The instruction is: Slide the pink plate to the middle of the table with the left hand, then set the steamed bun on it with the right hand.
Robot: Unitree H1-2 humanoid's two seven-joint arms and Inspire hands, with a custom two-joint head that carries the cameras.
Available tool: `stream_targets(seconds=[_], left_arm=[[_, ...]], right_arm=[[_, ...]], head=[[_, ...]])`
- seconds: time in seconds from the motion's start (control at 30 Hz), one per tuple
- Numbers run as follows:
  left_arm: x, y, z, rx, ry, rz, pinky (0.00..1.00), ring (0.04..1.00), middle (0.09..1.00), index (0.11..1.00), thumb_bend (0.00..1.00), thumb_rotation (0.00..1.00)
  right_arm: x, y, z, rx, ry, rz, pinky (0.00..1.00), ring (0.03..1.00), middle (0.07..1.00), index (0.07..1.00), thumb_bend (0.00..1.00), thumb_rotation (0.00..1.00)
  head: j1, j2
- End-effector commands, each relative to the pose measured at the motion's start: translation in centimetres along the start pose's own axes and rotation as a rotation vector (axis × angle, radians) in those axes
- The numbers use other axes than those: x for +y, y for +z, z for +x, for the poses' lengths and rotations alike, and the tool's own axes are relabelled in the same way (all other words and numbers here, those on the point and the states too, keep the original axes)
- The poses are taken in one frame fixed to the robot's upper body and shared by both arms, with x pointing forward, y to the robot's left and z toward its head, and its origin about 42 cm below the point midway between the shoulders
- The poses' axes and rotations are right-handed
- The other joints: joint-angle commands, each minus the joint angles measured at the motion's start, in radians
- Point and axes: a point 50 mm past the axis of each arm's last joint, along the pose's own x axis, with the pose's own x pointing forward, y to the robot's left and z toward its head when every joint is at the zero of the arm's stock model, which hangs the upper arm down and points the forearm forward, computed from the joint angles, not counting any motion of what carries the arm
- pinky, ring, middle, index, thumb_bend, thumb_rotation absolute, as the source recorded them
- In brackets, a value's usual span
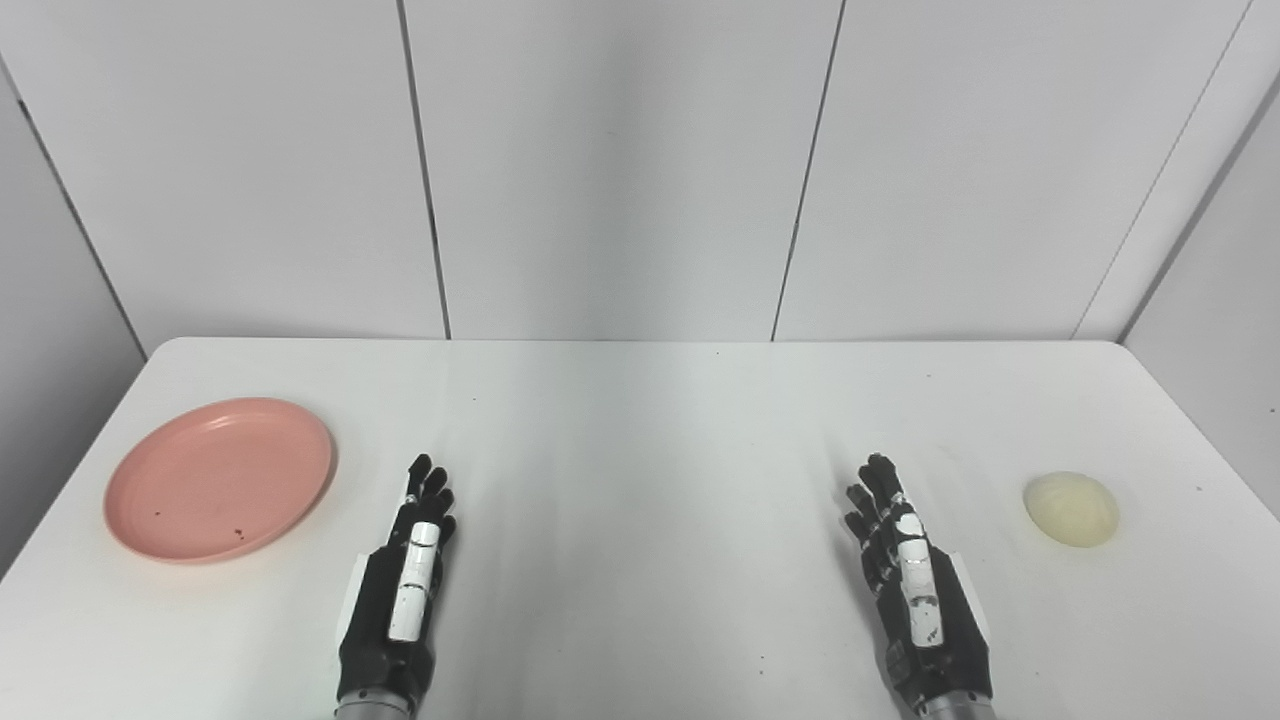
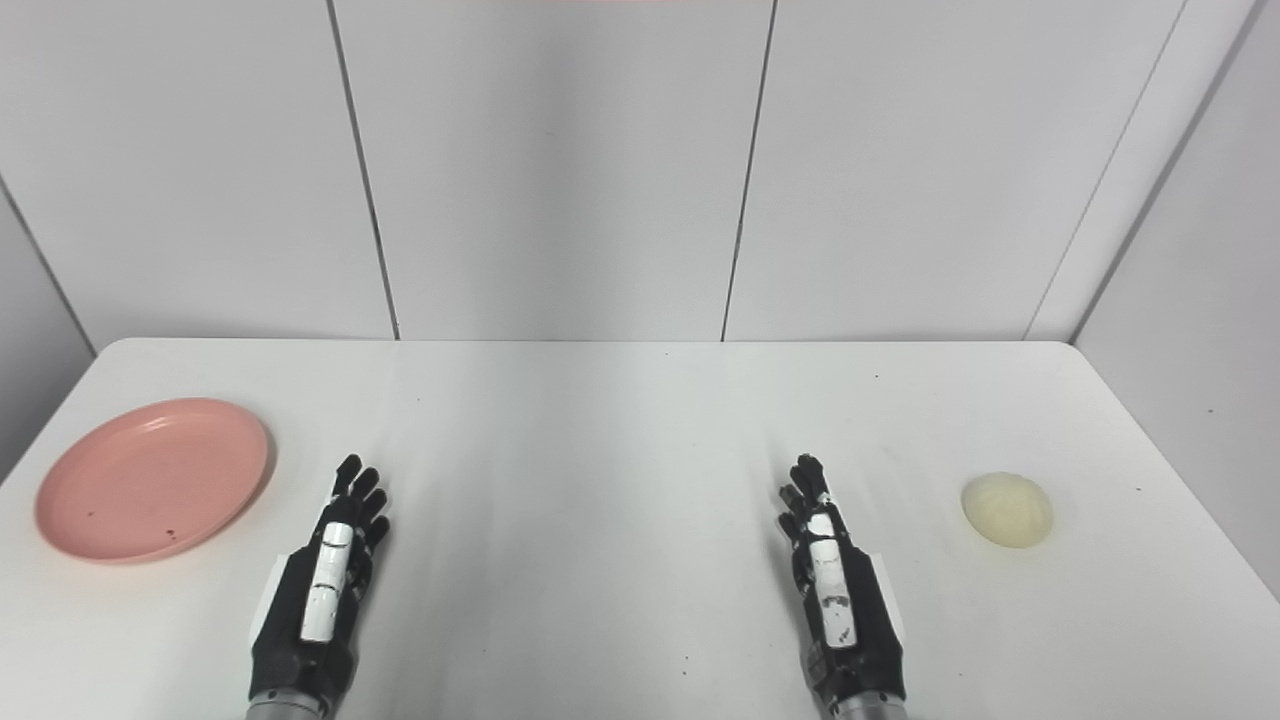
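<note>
A white desk (image 1: 640, 420) with rounded far corners stands against a wall of pale grey panels (image 1: 620, 160). The pink plate (image 1: 220, 478) lies flat on the desk near its left edge, well away from the desk's middle. It is right side up, with a few small dark specks on its inner surface and nothing else on it.

The steamed bun (image 1: 1071, 508) sits on the desk near the right edge, on the opposite side from the plate and well apart from it. It is a pale, creamy dome resting with its round side up.

The left hand (image 1: 400, 590) comes in from the near edge and lies low over the desk just to the right of the plate, close to the rim but not touching it. Its fingers are stretched forward toward the far wall, held roughly straight and close together, and it holds nothing. The thumb lies along the top of the hand as a white segment.

The right hand (image 1: 915, 585) comes in from the near edge on the bun's side, to the left of the bun and clear of it. Its fingers likewise point forward, extended and slightly spread, and it grasps nothing.

The stretch of desk between the two hands, farther from the plate than the left hand, carries only faint scuffs and specks.
</note>
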Motion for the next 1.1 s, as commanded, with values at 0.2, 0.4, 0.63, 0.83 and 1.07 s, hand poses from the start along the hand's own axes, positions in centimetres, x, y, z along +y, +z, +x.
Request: stream_targets(seconds=[0.2, 0.4, 0.63, 0.83, 1.07], left_arm=[[-0.5, 1.3, 0.9, -0.064, -0.023, -0.003, 1.00, 0.996, 0.995, 1.000, 0.67, 0.90], [-0.5, 1.4, 0.9, -0.064, -0.024, -0.008, 1.00, 0.992, 0.989, 1.000, 0.69, 0.89], [-0.4, 1.4, 0.9, -0.069, -0.026, -0.006, 1.00, 0.989, 0.973, 1.000, 0.71, 0.89], [-0.4, 1.7, 0.7, -0.111, -0.011, -0.025, 1.00, 0.970, 0.960, 1.000, 0.69, 0.88], [-0.4, 2.3, 0.3, -0.118, -0.006, -0.040, 1.00, 0.971, 0.962, 1.000, 0.72, 0.87]], right_arm=[[0.3, -0.5, -0.8, 0.032, -0.021, 0.025, 1.00, 0.984, 0.985, 0.972, 0.78, 0.94], [0.3, -0.5, -0.7, 0.026, -0.025, 0.019, 1.00, 0.984, 0.984, 0.969, 0.79, 0.93], [0.2, -0.6, -0.7, 0.024, -0.024, 0.013, 1.00, 0.979, 0.980, 0.968, 0.80, 0.93], [0.3, -0.4, -0.9, -0.014, -0.003, -0.006, 0.99, 0.963, 0.972, 0.961, 0.86, 0.89], [0.3, -0.2, -1.0, -0.020, -0.004, 0.012, 0.99, 0.965, 0.970, 0.958, 0.83, 0.89]], head=[[0.001, 0.004], [0.001, 0.003], [0.000, 0.004], [-0.003, 0.010], [-0.002, 0.014]])
